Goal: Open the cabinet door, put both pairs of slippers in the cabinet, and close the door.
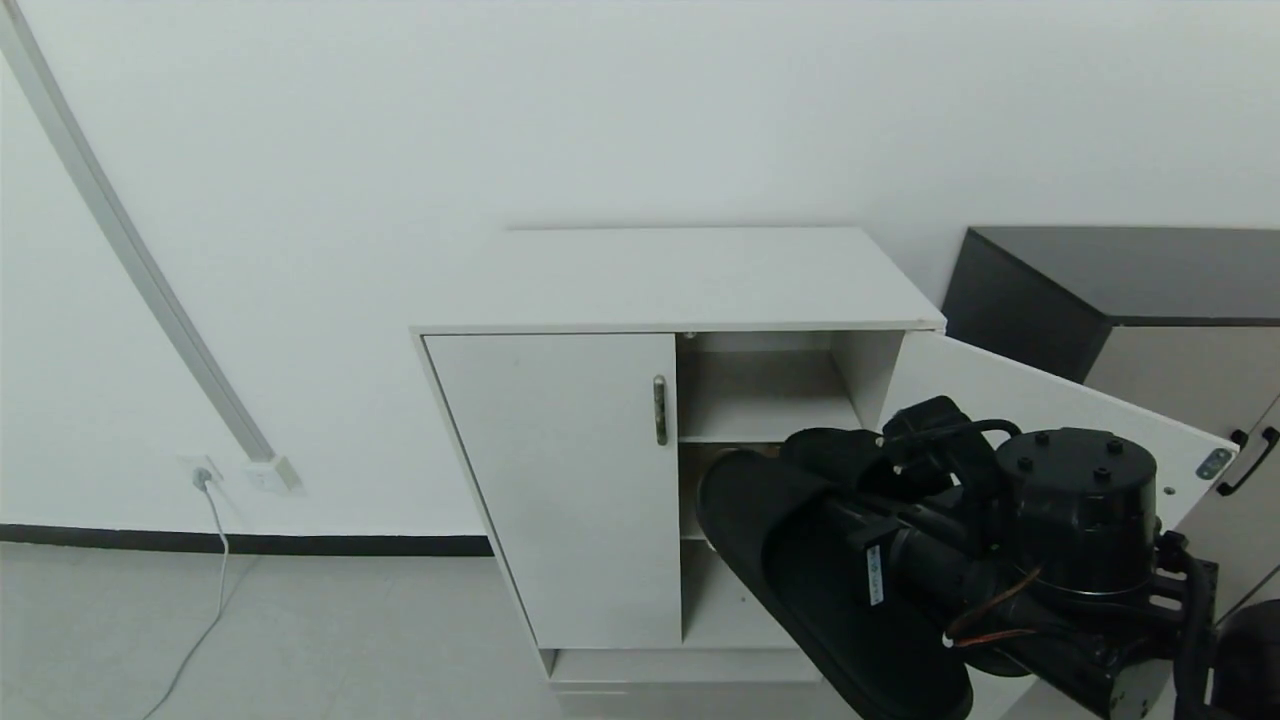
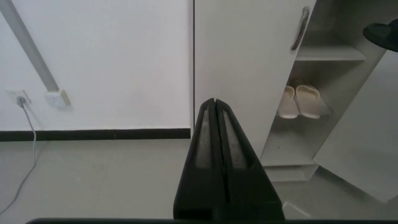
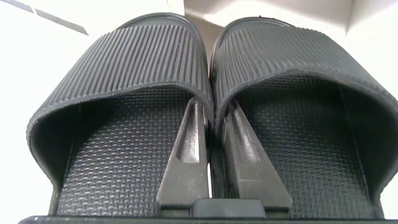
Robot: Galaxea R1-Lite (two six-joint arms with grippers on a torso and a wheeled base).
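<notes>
A pair of black ribbed slippers (image 1: 820,580) hangs in front of the white cabinet (image 1: 690,280), level with its lower shelves. My right gripper (image 3: 212,106) is shut on the two inner side walls of the black slippers (image 3: 149,56), pinching them together. The cabinet's right door (image 1: 1050,400) stands open and its left door (image 1: 560,480) is closed. A pair of beige slippers (image 2: 303,101) sits on the middle shelf inside. My left gripper (image 2: 214,104) is shut on nothing, low and to the left of the cabinet. One black slipper tip (image 2: 382,31) shows near the top shelf.
The top shelf (image 1: 760,395) holds nothing. A dark cabinet (image 1: 1120,290) stands to the right, close behind the open door. A wall socket with a cable (image 1: 203,475) and a slanted duct (image 1: 120,240) are on the left wall. Grey floor (image 1: 250,640) lies open on the left.
</notes>
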